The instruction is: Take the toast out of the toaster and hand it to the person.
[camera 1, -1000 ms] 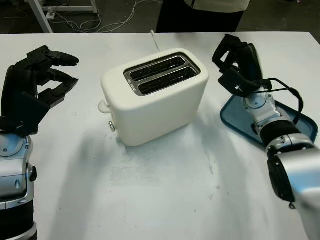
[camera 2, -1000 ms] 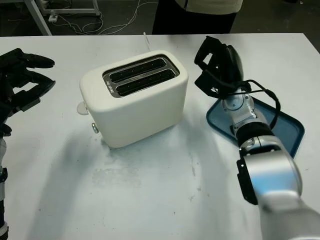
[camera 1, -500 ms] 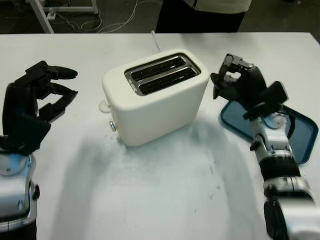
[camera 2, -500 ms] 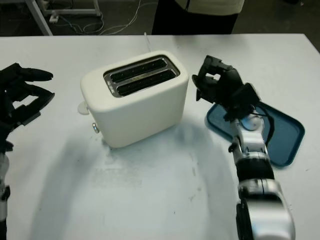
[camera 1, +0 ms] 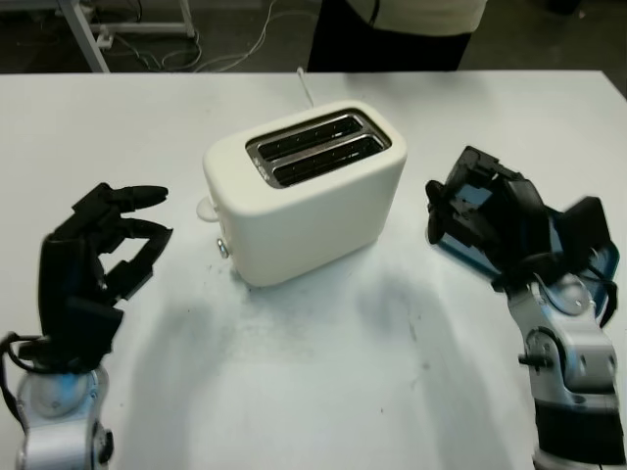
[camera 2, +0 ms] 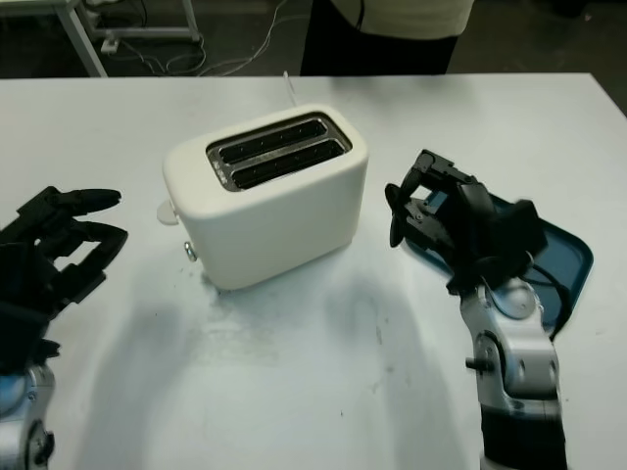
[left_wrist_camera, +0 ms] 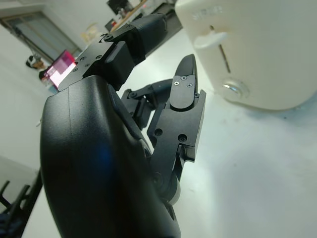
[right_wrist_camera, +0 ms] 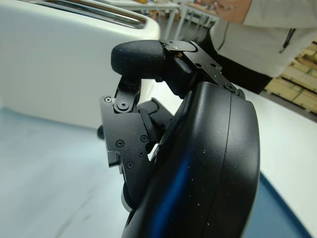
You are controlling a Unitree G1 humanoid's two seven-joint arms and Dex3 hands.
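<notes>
The white two-slot toaster [camera 1: 304, 191] stands in the middle of the white table, and both slots [camera 1: 318, 147] look dark, with no toast showing in them. My left hand [camera 1: 110, 240] is open, low at the table's left, well apart from the toaster's lever side. My right hand [camera 1: 468, 208] is open to the right of the toaster, over the near corner of a blue tray, and holds nothing. In the right wrist view the toaster's wall [right_wrist_camera: 54, 59] is close behind my right fingers [right_wrist_camera: 143, 57]. A person [camera 1: 402, 29] stands at the table's far edge.
A blue tray [camera 1: 598, 257] lies at the right edge, under and behind my right hand. The toaster's white cord [camera 1: 306, 86] runs off the far side. Its lever [camera 1: 206, 208] and knob [camera 1: 222, 249] face my left hand. Cables and a frame leg are on the floor beyond.
Both hands have dropped and pulled back toward the near edge. My right hand came down from beside the toaster's top to just over the tray. The toaster has not moved.
</notes>
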